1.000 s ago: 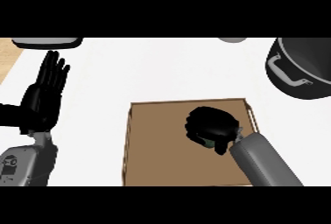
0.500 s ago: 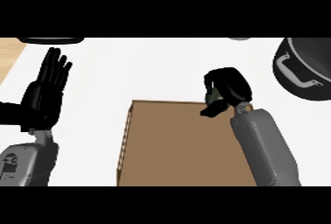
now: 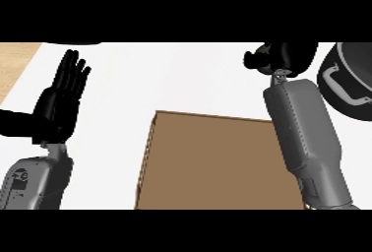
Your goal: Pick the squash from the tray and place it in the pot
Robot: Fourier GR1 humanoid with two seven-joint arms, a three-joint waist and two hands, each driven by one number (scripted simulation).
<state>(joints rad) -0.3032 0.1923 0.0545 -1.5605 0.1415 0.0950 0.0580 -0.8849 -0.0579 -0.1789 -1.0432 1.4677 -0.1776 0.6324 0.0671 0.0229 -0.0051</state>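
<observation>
The right hand [image 3: 280,55], fingers curling around something hidden, is nearing the pot [image 3: 354,78]; releasing short of its rim risks missing.

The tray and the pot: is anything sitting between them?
The robot's grey right forearm crosses that gap in the head view, between the brown tray and the pot; otherwise only bare white counter.

Your black left hand [image 3: 62,101] rests open at the view's left, fingers straight and pointing up. Your grey right forearm [image 3: 303,133] stretches far forward, its black right hand [image 3: 280,55] curled at the upper edge.
</observation>
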